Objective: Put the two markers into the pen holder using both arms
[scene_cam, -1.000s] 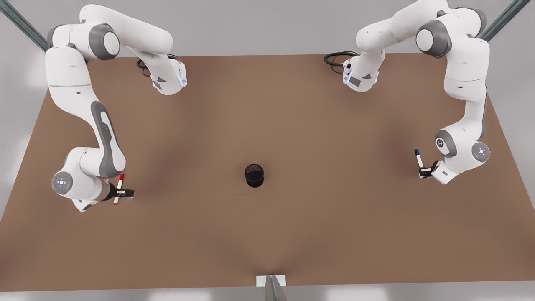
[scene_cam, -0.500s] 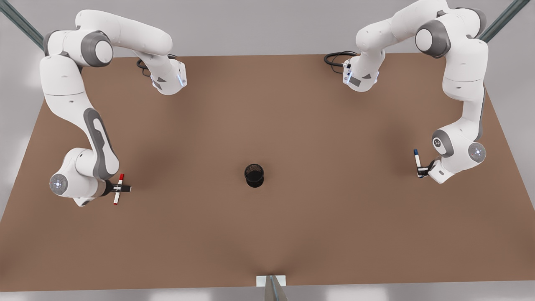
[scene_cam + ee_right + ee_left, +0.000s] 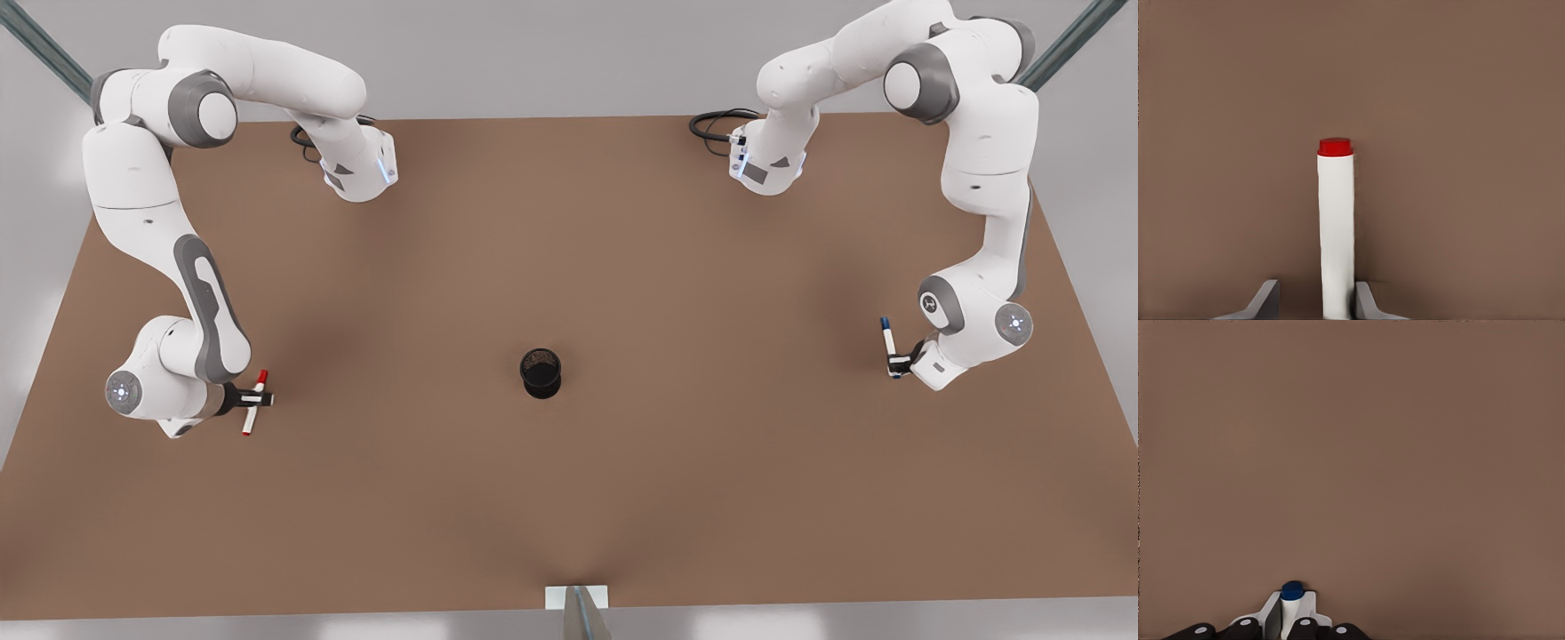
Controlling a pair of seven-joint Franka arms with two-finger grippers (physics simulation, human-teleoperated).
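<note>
Front view: both arms are down at the brown table, one at each side, each gripper at its own marker. The black pen holder stands upright between them near the table's middle, well apart from both and with nothing in it that I can make out.

Left gripper (front view's right; matched by the blue end in the left wrist view). Its fingers sit low around the blue-capped marker, which lies on the table with its cap pointing toward the far edge. In the left wrist view the fingers flank the white barrel closely, near the end opposite the cap. I cannot tell whether they actually press on the barrel or stop just short of it.

Right gripper (front view's left; matched by the red end in the right wrist view). It straddles the red-capped marker crosswise, roughly at mid-length. In the right wrist view the barrel runs straight out between the two fingers, with a clear gap visible on the left side only, so they are not yet closed on it.

Judgement: the crosswise straddle puts the finger pads on the long sides of each barrel, which should stop a slim round pen from rolling out. Grasping near the middle or the end opposite the cap leaves a free end to go down into the holder. Neither marker is lifted yet.
</note>
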